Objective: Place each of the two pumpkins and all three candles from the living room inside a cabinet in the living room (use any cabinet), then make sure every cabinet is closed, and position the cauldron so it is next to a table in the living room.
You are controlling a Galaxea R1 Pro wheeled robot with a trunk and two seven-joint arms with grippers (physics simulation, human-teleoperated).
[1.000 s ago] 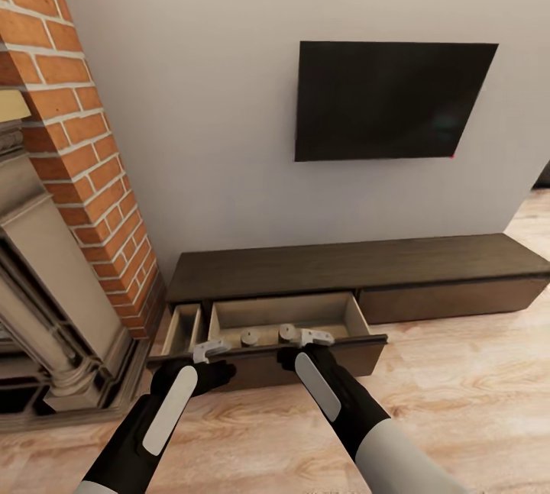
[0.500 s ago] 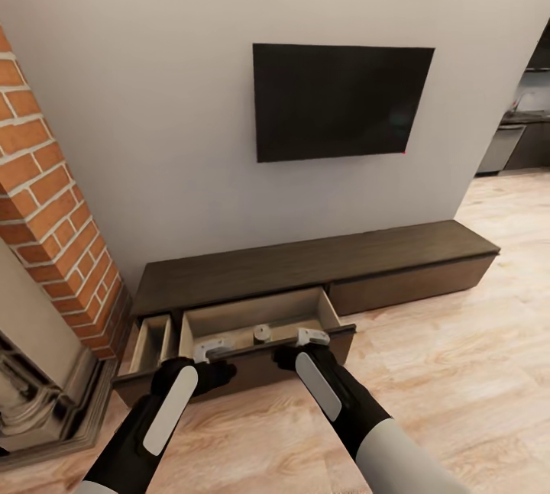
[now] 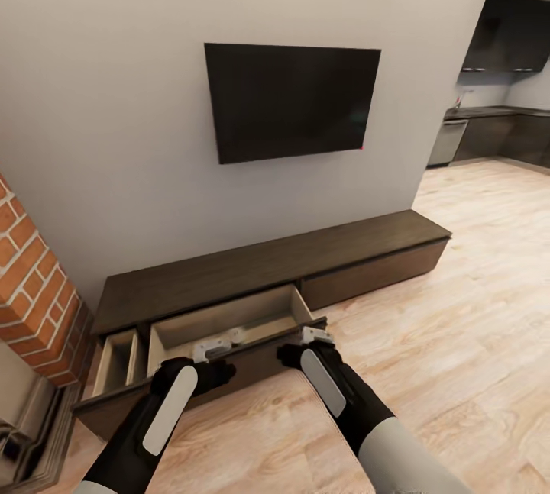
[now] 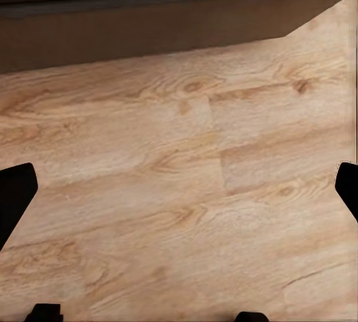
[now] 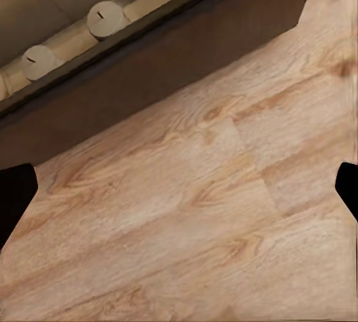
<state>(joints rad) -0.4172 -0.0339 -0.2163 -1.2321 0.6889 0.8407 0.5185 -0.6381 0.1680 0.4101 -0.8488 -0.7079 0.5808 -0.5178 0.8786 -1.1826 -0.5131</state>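
Candles [image 5: 104,18] sit side by side in the pale interior of the cabinet's [image 3: 252,269] pulled-out drawer [image 3: 229,322], seen over its dark front panel in the right wrist view; two are visible there, and whether a third lies with them cannot be told. The low brown cabinet runs along the grey wall beneath a black television [image 3: 290,101], with a narrower drawer [image 3: 114,360] also standing open nearer the brick column [image 3: 34,295]. Over the past second the whole head view has swung to the right, sliding the fireplace surround almost out of frame and revealing a kitchen [image 3: 496,120] beyond the wall's end, a shift of the camera rather than of the furniture. The left gripper [image 3: 211,347] and right gripper [image 3: 315,337] hover just short of the drawer front, each with its fingers spread wide and holding nothing, wooden floor [image 4: 194,210] visible between them. The turn suggests the robot is leaving to fetch what remains, with both drawers not yet shut; no pumpkin or cauldron can be made out.
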